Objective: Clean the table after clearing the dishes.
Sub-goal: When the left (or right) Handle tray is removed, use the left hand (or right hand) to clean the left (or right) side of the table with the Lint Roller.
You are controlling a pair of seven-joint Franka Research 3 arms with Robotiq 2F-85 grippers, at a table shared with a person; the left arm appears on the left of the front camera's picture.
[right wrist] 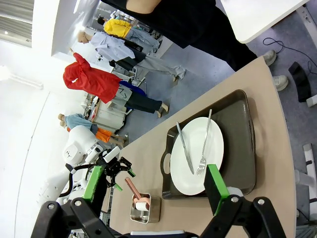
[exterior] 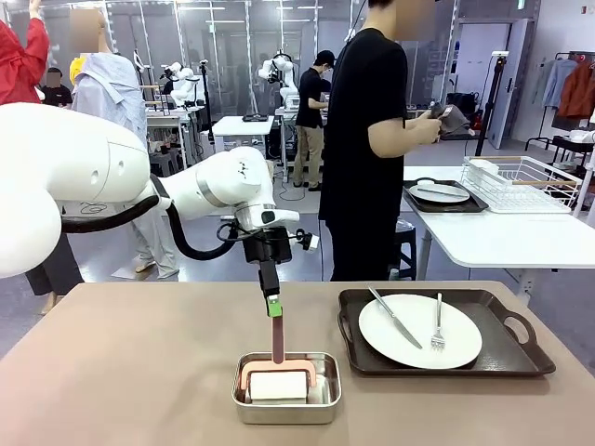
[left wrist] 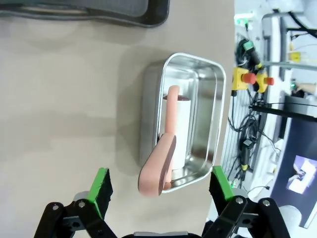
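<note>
On the tan table (exterior: 139,372) a white plate (exterior: 420,331) with a knife and fork lies on a dark tray (exterior: 507,358). A second plate (exterior: 439,193) on a dark tray rests on the white table at the back right. My left gripper (exterior: 272,305) points down over a steel pan (exterior: 286,401) that holds a white roller with a pink handle (exterior: 277,339). In the left wrist view my left gripper (left wrist: 161,186) is open, its green pads on either side of the pink handle (left wrist: 159,168), not closed on it. My right gripper (right wrist: 154,186) is held open, raised off to the side of the plate (right wrist: 195,156).
A person in black (exterior: 367,139) stands at the far side, turned toward the white table (exterior: 493,237), holding a dark object. A white wire rack (exterior: 521,181) sits on that table. The pan (left wrist: 190,119) lies near the table's front edge.
</note>
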